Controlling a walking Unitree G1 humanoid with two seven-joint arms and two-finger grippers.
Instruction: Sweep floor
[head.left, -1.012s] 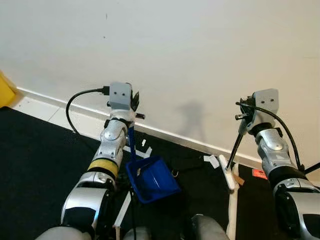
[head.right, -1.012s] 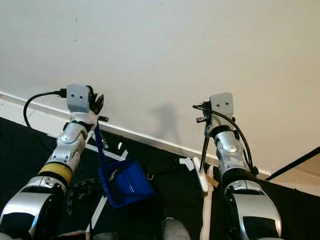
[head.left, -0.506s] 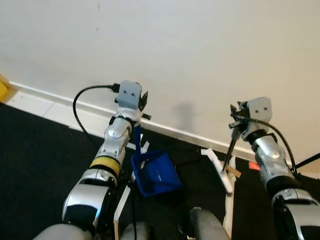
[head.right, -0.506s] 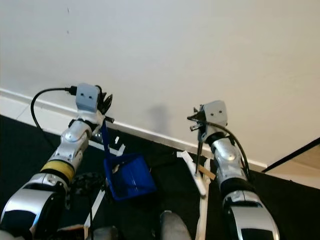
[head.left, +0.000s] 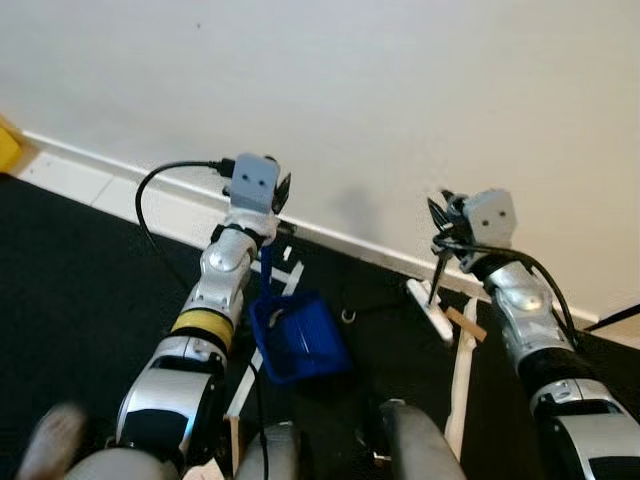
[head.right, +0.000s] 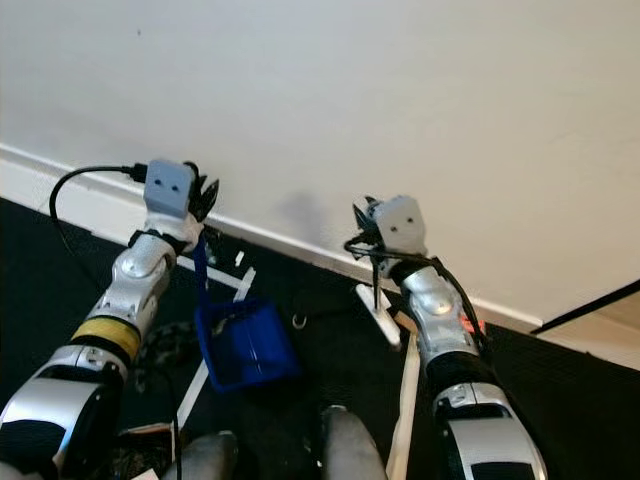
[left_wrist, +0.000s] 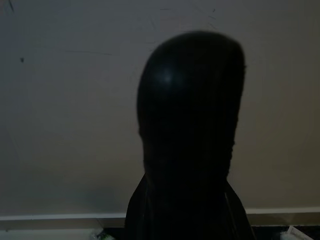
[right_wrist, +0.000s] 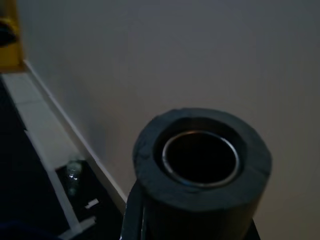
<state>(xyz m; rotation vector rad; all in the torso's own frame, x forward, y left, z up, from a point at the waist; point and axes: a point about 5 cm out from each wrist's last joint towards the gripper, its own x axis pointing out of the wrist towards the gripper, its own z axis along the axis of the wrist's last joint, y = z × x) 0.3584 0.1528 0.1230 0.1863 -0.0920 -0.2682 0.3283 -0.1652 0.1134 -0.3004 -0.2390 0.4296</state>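
My left gripper (head.left: 272, 196) is raised near the white wall, shut on the blue handle of a blue dustpan (head.left: 297, 338) that hangs below it over the black floor. My right gripper (head.left: 443, 222) is shut on the thin black handle of a broom (head.left: 437, 272). Its white head (head.left: 428, 308) rests on the floor by the baseboard. White paper scraps (head.left: 291, 281) lie between the dustpan and the wall. The left wrist view looks onto the dark rounded handle end (left_wrist: 190, 125), and the right wrist view onto the broom's hollow tube end (right_wrist: 200, 157).
The white wall and baseboard (head.left: 350, 243) run close ahead. White tape strips (head.left: 245, 375) and a pale slat (head.left: 458, 380) lie on the black floor. A yellow object (head.left: 8, 150) sits far left. A small bottle (right_wrist: 73, 172) stands by the baseboard.
My right gripper has swung the broom left, bringing its white head nearer the dustpan and the baseboard. The dustpan hangs slightly lower. The camera has shifted.
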